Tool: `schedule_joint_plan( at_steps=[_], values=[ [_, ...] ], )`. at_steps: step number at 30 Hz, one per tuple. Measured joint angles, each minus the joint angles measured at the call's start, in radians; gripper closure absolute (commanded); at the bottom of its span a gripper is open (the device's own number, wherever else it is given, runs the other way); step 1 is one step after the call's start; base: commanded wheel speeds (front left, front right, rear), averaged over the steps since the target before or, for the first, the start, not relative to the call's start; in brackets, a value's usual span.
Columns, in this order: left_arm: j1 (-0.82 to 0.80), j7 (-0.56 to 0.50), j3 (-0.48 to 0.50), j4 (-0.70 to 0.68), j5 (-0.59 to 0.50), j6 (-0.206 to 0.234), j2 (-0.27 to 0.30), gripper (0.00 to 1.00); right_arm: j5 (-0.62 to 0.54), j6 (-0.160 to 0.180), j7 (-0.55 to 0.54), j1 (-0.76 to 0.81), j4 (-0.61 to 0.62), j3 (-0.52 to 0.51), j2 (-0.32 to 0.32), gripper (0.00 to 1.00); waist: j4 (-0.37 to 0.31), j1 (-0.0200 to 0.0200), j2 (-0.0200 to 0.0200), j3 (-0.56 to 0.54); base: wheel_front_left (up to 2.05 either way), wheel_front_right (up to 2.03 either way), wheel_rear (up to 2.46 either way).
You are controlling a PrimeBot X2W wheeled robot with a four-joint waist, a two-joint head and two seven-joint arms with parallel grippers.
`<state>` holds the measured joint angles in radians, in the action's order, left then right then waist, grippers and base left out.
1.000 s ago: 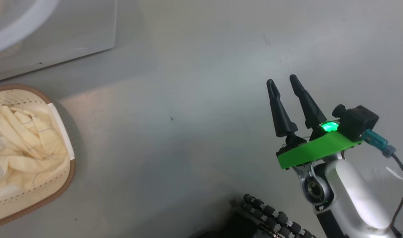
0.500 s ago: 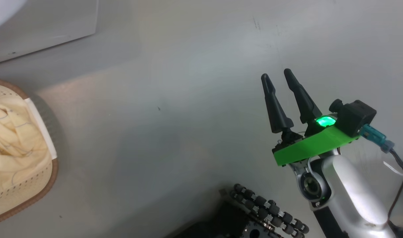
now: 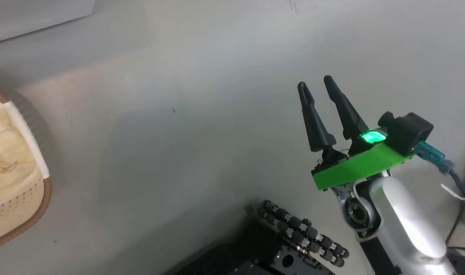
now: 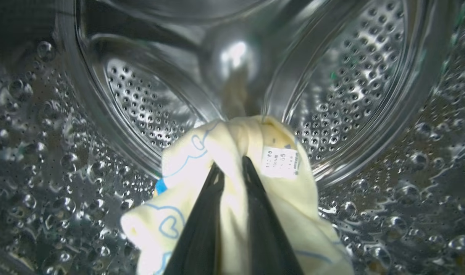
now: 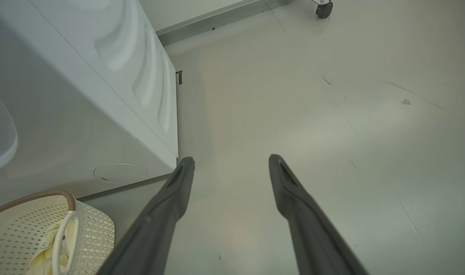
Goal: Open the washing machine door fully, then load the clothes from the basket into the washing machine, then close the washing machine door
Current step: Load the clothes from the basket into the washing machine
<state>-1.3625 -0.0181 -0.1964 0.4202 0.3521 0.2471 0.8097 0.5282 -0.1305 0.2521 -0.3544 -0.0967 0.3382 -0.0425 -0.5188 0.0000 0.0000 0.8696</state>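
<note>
Deep inside the shiny perforated steel drum of the washing machine (image 4: pixel 351 80), my left gripper (image 4: pixel 231 170) is shut on a cream-yellow garment (image 4: pixel 186 168) with blue line prints and a white label. At the left edge of the head view stands the cream basket (image 3: pixel 24 198) with more pale clothes (image 3: pixel 3 152) in it. The basket (image 5: pixel 91 233) also sits at the lower left of the right wrist view, below the washing machine's white body (image 5: pixel 76 114). My right gripper (image 3: pixel 314 83) hangs open over bare floor, empty; its own view shows its fingertips (image 5: pixel 230 162) spread wide.
Grey floor stretches ahead and to the right of the right gripper. My dark wheeled base (image 3: pixel 293 244) lies at the bottom of the head view. A caster wheel (image 5: pixel 324 8) stands at the far top right, and cables (image 3: pixel 461 191) trail at the right edge.
The head camera has swung, so basket and washer slide left and up in its view. The right gripper stays open and holds its place.
</note>
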Motion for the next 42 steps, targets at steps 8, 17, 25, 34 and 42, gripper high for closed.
schedule_joint_plan(
  at_steps=[8, 17, 25, 34, 42],
  values=[
    [-0.061, -0.205, -0.044, 0.128, 0.013, 0.0, -0.04, 1.0, 0.0, 0.0, 0.0, 0.0, 0.008, 0.001, 0.0, 0.0, 0.017, 0.0, 0.0, 0.012, 0.0, 0.0, 0.0],
    [-0.099, -0.444, -0.058, 0.113, 0.054, 0.001, -0.045, 0.63, 0.0, 0.0, 0.0, 0.0, 0.011, 0.002, 0.0, 0.0, 0.028, 0.0, 0.0, 0.021, 0.0, 0.0, 0.0],
    [-0.086, -0.486, -0.051, 0.029, 0.074, 0.002, -0.039, 0.0, 0.005, 0.0, 0.0, -0.01, 0.01, 0.008, 0.0, 0.0, 0.029, 0.0, 0.0, 0.028, 0.0, 0.0, 0.0],
    [0.041, -0.407, -0.017, -0.021, 0.116, 0.003, -0.039, 0.0, 0.009, 0.0, 0.0, -0.03, 0.004, -0.009, 0.0, 0.0, 0.048, 0.0, 0.0, 0.007, 0.0, 0.0, 0.0],
    [0.194, -0.201, 0.025, 0.007, 0.153, 0.003, -0.08, 0.0, -0.018, 0.0, 0.0, -0.029, -0.01, -0.032, 0.0, 0.0, 0.091, 0.0, 0.0, -0.06, 0.0, 0.0, 0.0]
  ],
)
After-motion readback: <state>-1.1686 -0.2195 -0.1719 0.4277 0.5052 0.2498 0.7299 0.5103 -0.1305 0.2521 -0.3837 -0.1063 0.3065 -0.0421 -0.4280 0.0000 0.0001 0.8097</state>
